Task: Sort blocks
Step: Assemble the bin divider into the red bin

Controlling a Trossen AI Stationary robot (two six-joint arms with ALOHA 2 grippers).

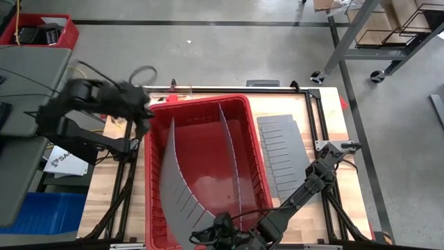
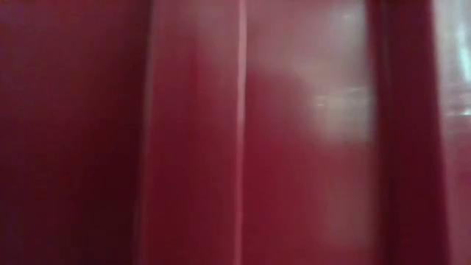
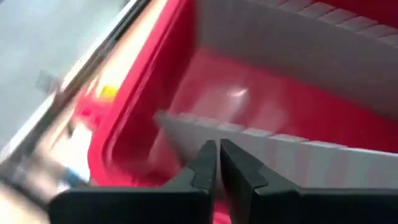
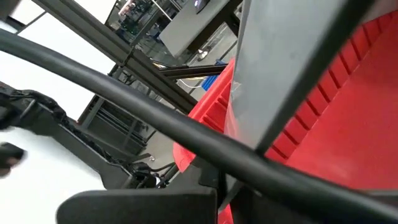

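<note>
- Your low view shows only a blurred wall of the large red plastic bin (image 2: 294,147); table and arms are hidden behind it.
- In your left wrist view, motion blur smears small yellow and red shapes (image 3: 99,99) outside the bin rim; you cannot tell whether they are blocks.
- Your high view cuts the right gripper (image 1: 208,238) at the bottom edge.
- The left gripper (image 1: 142,111) is blurred overhead.
</note>
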